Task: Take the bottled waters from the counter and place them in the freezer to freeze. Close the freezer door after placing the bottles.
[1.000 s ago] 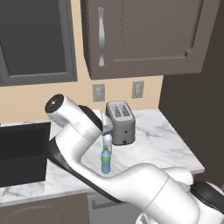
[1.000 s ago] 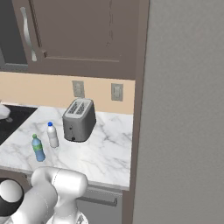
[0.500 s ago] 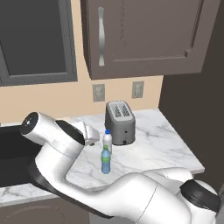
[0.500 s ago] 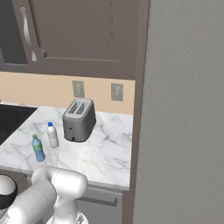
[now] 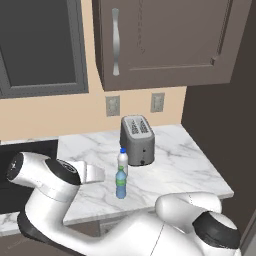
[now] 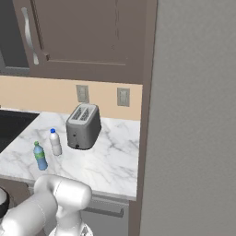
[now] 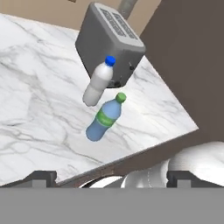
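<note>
Claw wide open, empty; best lowered squarely over blue bottle at frame centre, clear of white bottle and toaster.

Left base view: looking forward and down from behind the arm's left, over the counter.
Right base view: facing the same counter corner from the right, beside the freezer door.
Hand view: hovering nearer, tilting down ahead of the pincer.
Shared: toaster, both bottled waters.
</note>
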{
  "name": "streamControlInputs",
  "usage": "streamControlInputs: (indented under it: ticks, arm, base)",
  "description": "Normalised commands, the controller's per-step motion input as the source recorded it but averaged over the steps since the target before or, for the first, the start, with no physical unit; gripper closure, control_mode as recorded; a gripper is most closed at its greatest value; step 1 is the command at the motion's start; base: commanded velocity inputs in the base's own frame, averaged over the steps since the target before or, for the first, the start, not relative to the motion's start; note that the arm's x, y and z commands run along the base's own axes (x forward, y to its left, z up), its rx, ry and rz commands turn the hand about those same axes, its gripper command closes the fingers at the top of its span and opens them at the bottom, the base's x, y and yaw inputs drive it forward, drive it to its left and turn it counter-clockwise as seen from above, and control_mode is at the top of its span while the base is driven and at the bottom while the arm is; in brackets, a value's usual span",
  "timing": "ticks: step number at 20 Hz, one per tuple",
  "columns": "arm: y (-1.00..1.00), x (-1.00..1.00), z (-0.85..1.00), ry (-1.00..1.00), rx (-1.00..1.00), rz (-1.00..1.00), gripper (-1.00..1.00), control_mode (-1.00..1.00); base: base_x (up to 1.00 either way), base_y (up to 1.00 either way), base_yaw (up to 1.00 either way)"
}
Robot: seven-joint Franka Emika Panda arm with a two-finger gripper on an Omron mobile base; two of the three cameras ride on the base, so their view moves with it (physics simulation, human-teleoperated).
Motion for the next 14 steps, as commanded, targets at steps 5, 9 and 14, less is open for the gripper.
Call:
streamControlInputs:
  ticks: [5, 9, 14]
  arm:
    - [-0.03, 0.15, -0.51, -0.23, -0.03, -0.22, -1.0, -1.0]
    - [-0.27, 0.22, -0.55, -0.21, -0.01, -0.17, -1.0, -1.0]
    - [-0.35, 0.21, -0.49, -0.16, 0.0, -0.13, -1.0, -1.0]
  base:
    - [0.0, 0.0, 0.0]
    - [0.0, 0.0, 0.0]
    - [0.0, 0.0, 0.0]
